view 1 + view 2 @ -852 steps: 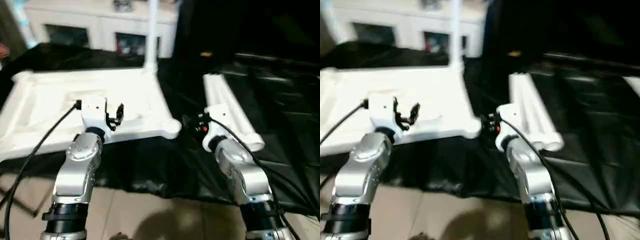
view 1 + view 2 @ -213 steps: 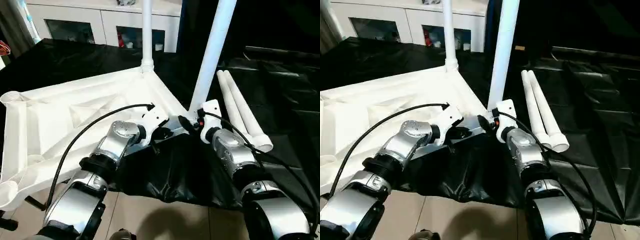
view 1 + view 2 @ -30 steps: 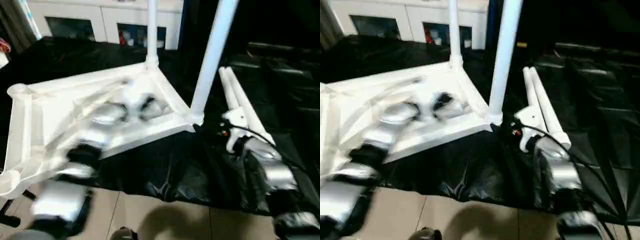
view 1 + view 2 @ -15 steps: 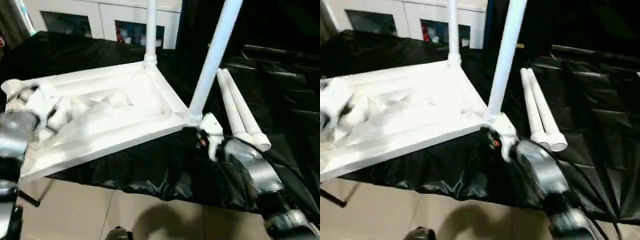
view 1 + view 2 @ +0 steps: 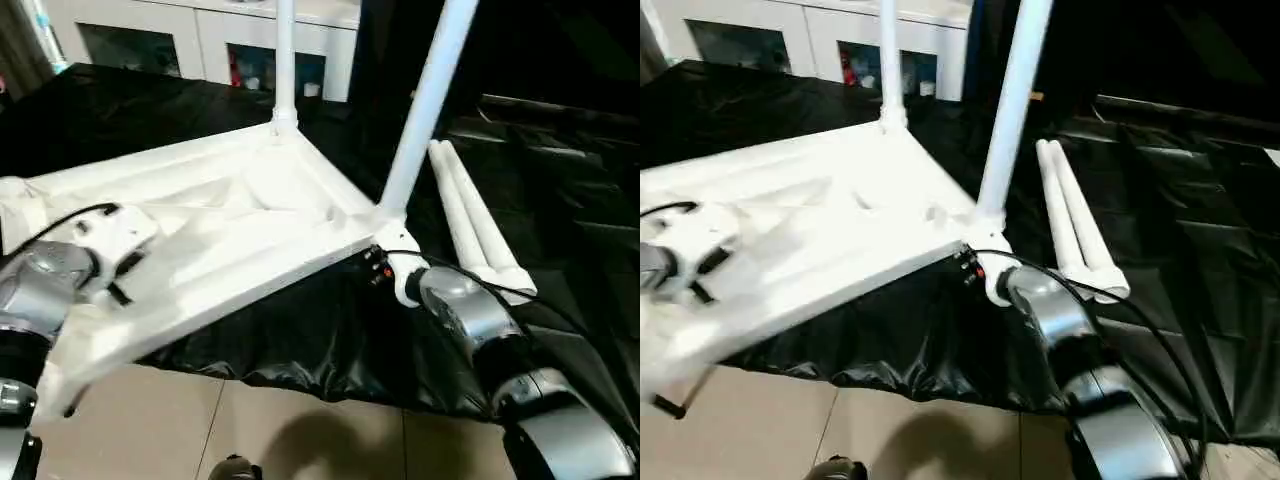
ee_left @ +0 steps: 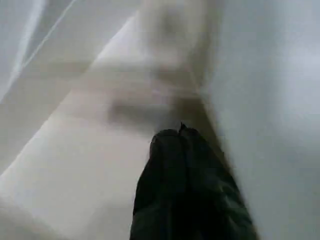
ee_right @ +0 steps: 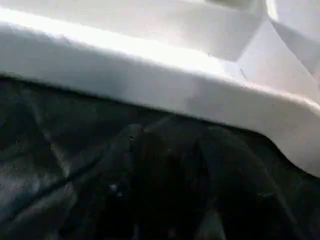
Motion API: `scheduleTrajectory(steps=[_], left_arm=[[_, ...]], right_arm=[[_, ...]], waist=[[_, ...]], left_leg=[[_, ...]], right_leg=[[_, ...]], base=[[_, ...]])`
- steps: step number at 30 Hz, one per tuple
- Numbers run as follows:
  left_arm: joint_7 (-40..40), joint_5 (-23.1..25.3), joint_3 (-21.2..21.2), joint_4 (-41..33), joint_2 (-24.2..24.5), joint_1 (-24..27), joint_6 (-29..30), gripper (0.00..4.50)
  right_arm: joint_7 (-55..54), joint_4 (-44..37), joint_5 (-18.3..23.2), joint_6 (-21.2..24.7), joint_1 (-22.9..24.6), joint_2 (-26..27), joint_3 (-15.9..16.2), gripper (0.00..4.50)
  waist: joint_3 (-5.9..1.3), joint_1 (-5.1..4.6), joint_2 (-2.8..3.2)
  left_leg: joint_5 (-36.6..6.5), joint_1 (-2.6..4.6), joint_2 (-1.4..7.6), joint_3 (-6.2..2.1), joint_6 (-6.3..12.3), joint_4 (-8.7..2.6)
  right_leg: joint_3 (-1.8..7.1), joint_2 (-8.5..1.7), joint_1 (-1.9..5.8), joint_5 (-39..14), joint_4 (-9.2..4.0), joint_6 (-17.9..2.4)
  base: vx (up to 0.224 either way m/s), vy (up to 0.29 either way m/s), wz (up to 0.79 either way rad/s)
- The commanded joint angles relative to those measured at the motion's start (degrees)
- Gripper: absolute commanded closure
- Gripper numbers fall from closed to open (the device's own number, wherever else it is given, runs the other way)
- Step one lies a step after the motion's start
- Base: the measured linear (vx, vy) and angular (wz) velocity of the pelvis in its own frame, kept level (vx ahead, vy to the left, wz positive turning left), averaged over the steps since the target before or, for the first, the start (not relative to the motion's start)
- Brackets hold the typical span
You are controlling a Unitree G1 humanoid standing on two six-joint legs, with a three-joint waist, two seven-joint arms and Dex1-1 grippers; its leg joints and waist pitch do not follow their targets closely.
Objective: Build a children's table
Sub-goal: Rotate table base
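Left eye view: the tabletop [image 5: 230, 215] lies upside down on black sheeting [image 5: 300, 330], its underside up. My left gripper [image 5: 120, 268] rests on that underside near the corner closest to me. In the left wrist view my fingers [image 6: 177, 150] press together against white plastic, with nothing between them. My right gripper [image 5: 378, 264] sits at the rim just under the corner nearest it; the right wrist view is dark there, so I cannot tell how its fingers stand. One fitted leg [image 5: 425, 100] rises from the socket directly above my right gripper. A second leg [image 5: 284, 60] stands at the corner beyond it. Two loose legs [image 5: 470, 220] lie side by side on the sheeting, just outboard of my right gripper. White cabinet [image 5: 200, 35] stands behind the table.
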Motion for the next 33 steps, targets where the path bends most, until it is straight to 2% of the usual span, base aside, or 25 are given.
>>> scheduleTrajectory(steps=[1, 2, 4, 7, 11, 13, 15, 18, 19, 20, 23, 25, 27, 30, 31, 32, 33], left_arm=[[-6.85, -3.2, -4.69, -2.57, -1.6, 2.86, -1.08, 4.5], [-7.88, -3.83, -5.12, -3.68, -1.99, 3.26, -1.02, 4.5], [-8.14, -4.07, -5.24, -4.54, -3.9, 2.92, -0.91, 4.5], [-10.22, -6.33, -5.65, -8.41, -7.48, 2.05, 1.76, 4.5], [-11.16, -8.04, -6.4, -9.57, -9.91, 0.46, 2.0, 4.5], [-11.86, -8.6, -7.04, -9.63, -11.29, -0.9, 1.81, 4.5], [-12.28, -8.57, -7.33, -9.33, -12.43, -2.03, 1.67, 4.5], [-11.99, -7.11, -7.68, -7.91, -13.29, -3.45, 0.81, 4.5], [-11.25, -6.36, -7.65, -6.64, -13.86, -4.34, 0.03, 4.5], [-11.25, -6.36, -7.65, -6.64, -13.86, -4.34, 0.03, 4.5], [-8.28, -4.36, -8.23, -2.53, -14.75, -6.8, -3.21, 4.5], [-6.22, -3.31, -8.44, -0.54, -15.06, -8.02, -4.06, 4.5], [-0.13, -0.09, -9.03, 5.05, -15.71, -11.2, -6.41, 4.5], [3.41, 1.34, -9.03, 8.19, -16.31, -13.02, -7.02, 4.5], [7.75, 1.7, -8.1, 11.69, -17.82, -14.99, -7.43, 4.5], [7.75, 1.7, -8.1, 11.69, -17.82, -14.99, -7.43, 4.5], [12.68, 1.73, -6.98, 15.3, -19.57, -16.89, -7.52, 4.5]], right_arm=[[-1.43, 1.89, -0.6, -0.84, -1.09, 0.25, -1.13, 2.86], [-2.03, 2.5, -0.57, -1.14, -1.45, 0.5, -1.29, 2.95], [-2.86, 4.37, -0.34, -2.13, -2.41, 0.9, -1.4, 3.06], [-3.08, 7.06, -0.63, -4.32, -3.57, 1.46, -1.9, 3.45], [-2.76, 8.1, -0.46, -5.7, -3.89, 1.5, -2.15, 3.7], [-2.71, 8.54, -0.52, -6.34, -3.98, 1.37, -2.36, 3.85], [-2.94, 9.37, -0.51, -7.07, -4.3, 1.36, -2.69, 4.04], [-3.09, 10.45, -0.42, -7.92, -4.82, 1.36, -3.07, 4.26], [-3.16, 10.86, -0.5, -8.31, -5.03, 1.45, -3.4, 4.36], [-3.16, 10.86, -0.5, -8.31, -5.03, 1.45, -3.4, 4.44], [-2.45, 10.72, -0.37, -9.06, -4.97, 1.8, -3.69, 4.44], [-2.47, 10.68, -0.36, -9.24, -5.01, 1.86, -3.72, 4.44], [-2.64, 10.71, -0.23, -9.98, -5.24, 1.91, -4.14, 4.44], [-2.76, 10.59, -0.25, -10.64, -5.44, 1.71, -4.53, 4.44], [-3.03, 9.96, -0.28, -11.55, -5.58, 1.21, -4.91, 4.44], [-3.03, 9.96, -0.28, -11.55, -5.58, 1.21, -4.91, 4.44], [-3.51, 8.9, 0.04, -12.1, -5.66, 0.57, -5.55, 4.44]], waist=[[-4.04, 0.03, 1.35], [-3.97, 0.07, 1.37], [-3.92, -0.08, 1.05], [-3.53, -0.07, 1.22], [-3.54, 0.08, 1.44], [-3.73, 0.0, 1.6], [-3.95, -0.26, 1.35], [-4.17, -0.54, 1.38], [-4.2, -0.69, 1.56], [-4.29, -0.9, 1.42], [-4.23, -1.21, 1.58], [-4.23, -1.2, 1.64], [-4.04, -1.17, 1.79], [-3.99, -1.25, 1.74], [-4.06, -1.12, 1.62], [-4.09, -1.05, 1.68], [-4.07, -0.99, 1.64]], left_leg=[[-11.18, 2.5, 2.63, -1.29, -3.23, -4.15], [-11.25, 2.59, 2.43, -1.08, -3.5, -4.11], [-11.73, 2.41, 2.35, -1.11, -3.44, -4.23], [-15.9, 2.79, 2.54, -1.18, -4.18, -4.49], [-18.63, 2.99, 2.68, -1.45, -5.18, -4.74], [-17.59, 2.8, 2.54, -1.46, -5.19, -4.68], [-14.84, 2.51, 2.36, -1.37, -4.39, -4.42], [-11.51, 2.12, 2.23, -1.34, -3.2, -4.1], [-11.09, 2.1, 2.19, -1.34, -2.96, -4.01], [-10.3, 2.15, 2.11, -1.26, -2.43, -3.86], [-9.96, 2.13, 2.14, -1.25, -1.52, -3.79], [-10.43, 2.28, 2.18, -1.24, -1.6, -3.77], [-13.56, 2.54, 2.38, -1.32, -2.5, -3.98], [-15.29, 2.37, 2.46, -1.59, -3.23, -4.18], [-15.1, 2.64, 2.4, -1.44, -3.29, -4.0], [-14.77, 2.67, 2.41, -1.41, -3.18, -3.95], [-14.54, 2.55, 2.46, -1.43, -3.11, -3.95]], right_leg=[[2.81, -4.53, 1.94, 0.98, -3.16, -13.66], [2.78, -4.12, 1.8, 1.33, -3.04, -13.61], [2.84, -4.16, 2.02, 0.55, -3.08, -13.05], [3.03, -4.48, 1.72, -5.98, -3.88, -12.58], [3.06, -4.64, 1.72, -9.2, -4.18, -11.86], [3.01, -4.48, 1.94, -7.12, -3.97, -12.01], [2.95, -4.35, 2.34, -3.25, -3.65, -12.51], [2.85, -4.3, 2.79, 1.18, -3.23, -13.28], [2.84, -4.26, 2.82, 1.94, -3.15, -13.48], [2.82, -4.12, 2.89, 3.19, -3.11, -13.82], [2.77, -3.95, 2.91, 3.86, -3.13, -14.26], [2.75, -3.92, 2.84, 3.3, -3.14, -14.23], [2.81, -4.07, 2.58, -0.29, -3.49, -13.94], [2.83, -4.31, 2.71, -3.23, -3.65, -13.23], [2.88, -4.27, 2.53, -2.72, -3.66, -13.24], [2.9, -4.25, 2.49, -2.1, -3.63, -13.42], [2.89, -4.26, 2.55, -1.42, -3.53, -13.52]], base=[[0.0, 0.0, 0.0], [0.0, 0.0, 0.0], [0.0, 0.0, 0.0], [0.0, 0.0, 0.0], [0.0, 0.0, 0.0], [0.0, 0.0, 0.0], [0.0, 0.0, 0.0], [0.0, 0.0, 0.0], [0.0, 0.0, 0.0], [0.0, 0.0, 0.0], [0.0, 0.0, 0.0], [0.0, 0.0, 0.0], [0.0, 0.0, 0.0], [0.0, 0.0, 0.0], [0.0, 0.0, 0.0], [0.0, 0.0, 0.0], [0.0, 0.0, 0.0]])
